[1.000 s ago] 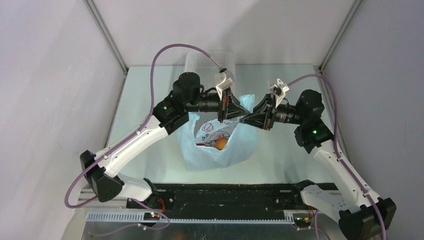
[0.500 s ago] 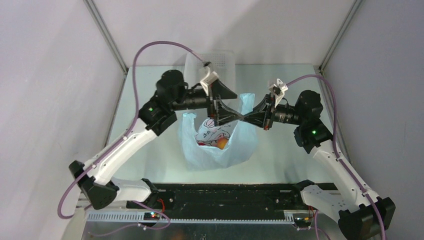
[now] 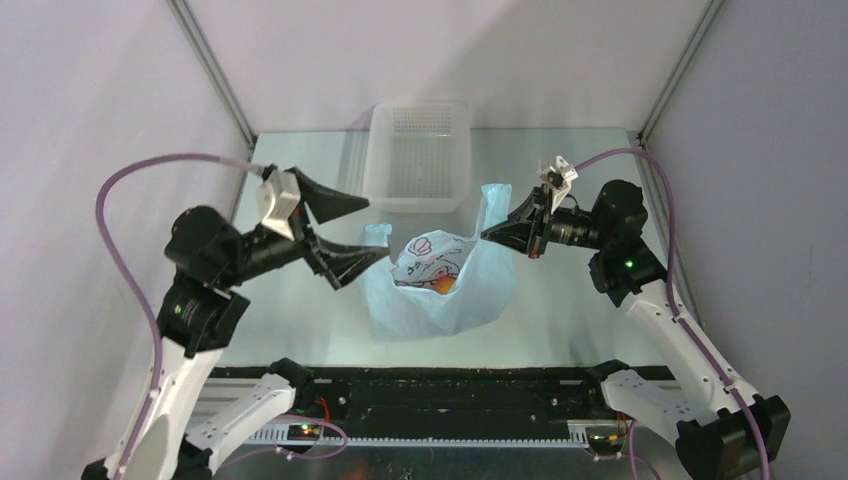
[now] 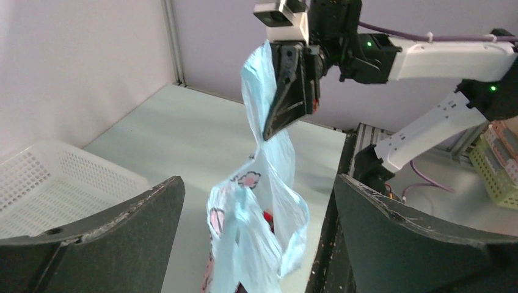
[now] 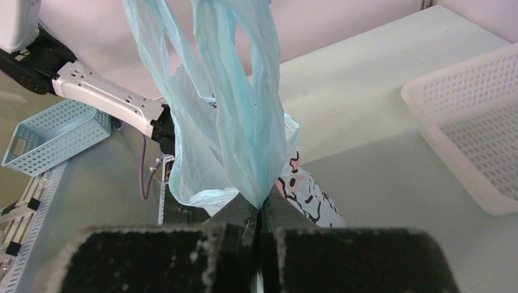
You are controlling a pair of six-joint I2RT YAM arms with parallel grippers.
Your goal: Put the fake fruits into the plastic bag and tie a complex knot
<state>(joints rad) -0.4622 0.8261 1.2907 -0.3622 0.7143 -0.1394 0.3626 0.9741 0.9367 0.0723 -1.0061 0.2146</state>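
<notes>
The light-blue plastic bag (image 3: 440, 295) sits mid-table with its mouth up. An orange-peach fruit (image 3: 443, 286) shows inside it, and a bit of red fruit (image 4: 267, 215) shows in the left wrist view. My right gripper (image 3: 487, 235) is shut on one bag handle (image 5: 244, 122) and holds it up taut and twisted. My left gripper (image 3: 375, 230) is wide open just left of the bag, touching nothing. The other loose handle (image 3: 377, 232) lies near its tips. I cannot make out a knot.
A white perforated basket (image 3: 418, 155) stands at the back centre, behind the bag. Off the table, a light-blue crate (image 5: 55, 137) and a green one (image 4: 498, 177) sit beside the arm bases. Grey walls close in both sides.
My left gripper opened, let go of the bag and swung back to the left, away from my right gripper. The right gripper kept its hold and place.
</notes>
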